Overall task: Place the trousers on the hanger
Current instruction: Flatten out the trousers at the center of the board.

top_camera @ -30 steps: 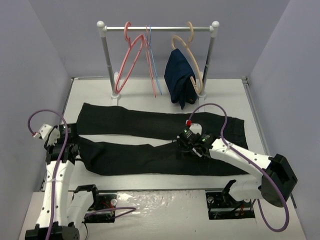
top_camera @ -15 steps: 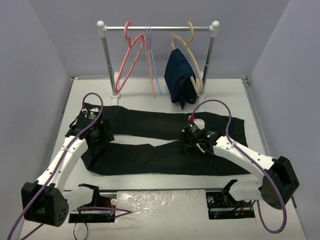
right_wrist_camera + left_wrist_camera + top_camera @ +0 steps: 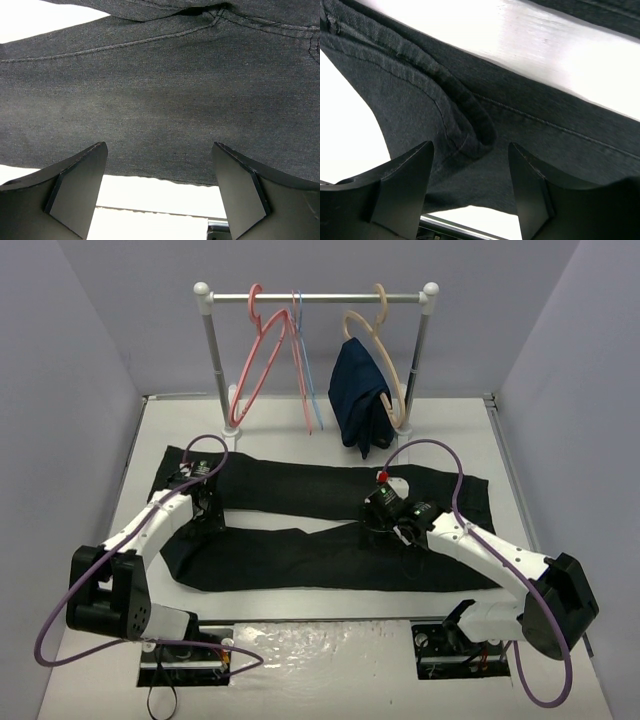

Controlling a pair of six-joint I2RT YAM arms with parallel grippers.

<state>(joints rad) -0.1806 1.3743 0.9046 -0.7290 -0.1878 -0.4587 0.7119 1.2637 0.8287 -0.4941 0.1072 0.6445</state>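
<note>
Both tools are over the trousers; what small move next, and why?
Probably lower the left tool and close it on the trousers' raised seam fold: its jaws stand open, the fold lies between them, nothing gripped yet. The right tool also hovers open over flat fabric.

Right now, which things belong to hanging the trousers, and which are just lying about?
For the job: black trousers, pink hanger, left gripper and right gripper, both open over the trousers.
Just there: navy garment, tan hanger, light-blue hanger.
</note>
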